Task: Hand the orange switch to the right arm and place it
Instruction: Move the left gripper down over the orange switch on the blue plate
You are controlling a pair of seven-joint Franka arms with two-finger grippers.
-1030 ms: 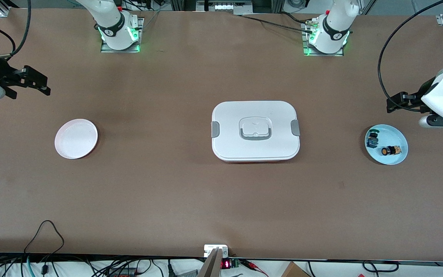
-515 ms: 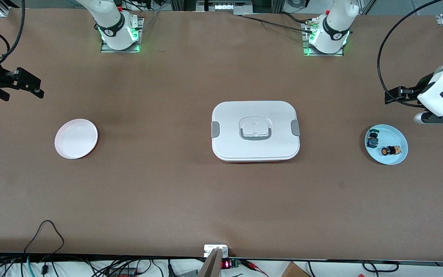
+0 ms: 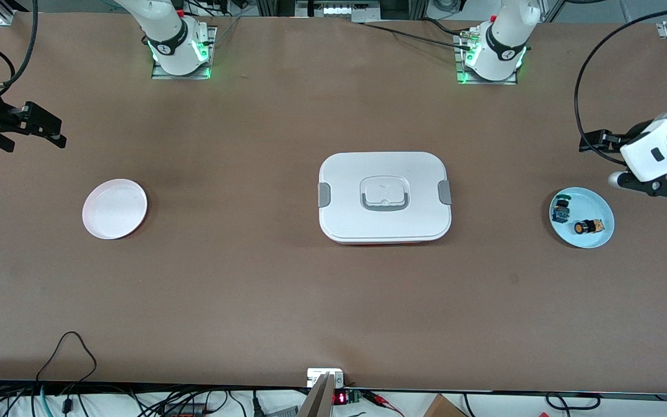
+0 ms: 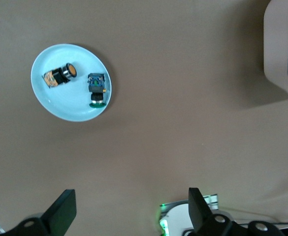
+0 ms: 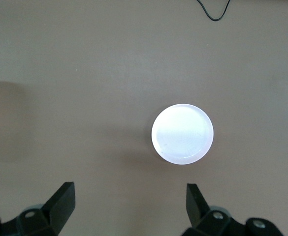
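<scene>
Front view: brown desk (image 3: 264, 289) carrying a white lidded box (image 3: 384, 197) at centre, with grey clips at both ends and a recessed handle. Toward the right arm's end, a pale pink-white plate (image 3: 114, 208), nothing on it. Toward the left arm's end, a light blue plate (image 3: 591, 202) holding the orange switch (image 3: 588, 226), lying on its side, black body with orange cap and tan block at one end; beside it on the same plate, apart from it, a blue-and-green switch (image 3: 561, 211). Left pincer (image 3: 591, 141) up in the air over bare desk near the blue plate, not over it; fingers not resolvable here. Right pincer (image 3: 50, 128) up over the desk edge at the right arm's end, well apart from the pink-white plate; spread not readable from this angle. Left wrist view: blue plate (image 4: 60, 105) with orange switch (image 4: 60, 75) and blue-and-green switch (image 4: 97, 88) well below the camera; both black fingertips (image 4: 62, 212) of the left pincer (image 4: 131, 211) spread wide, nothing between them. Corner of the white box (image 4: 281, 49) at frame edge. Right wrist view: pink-white plate (image 5: 182, 133) on bare desk below; right pincer (image 5: 130, 205) with fingertips (image 5: 62, 200) spread wide, gripping nothing.
</scene>
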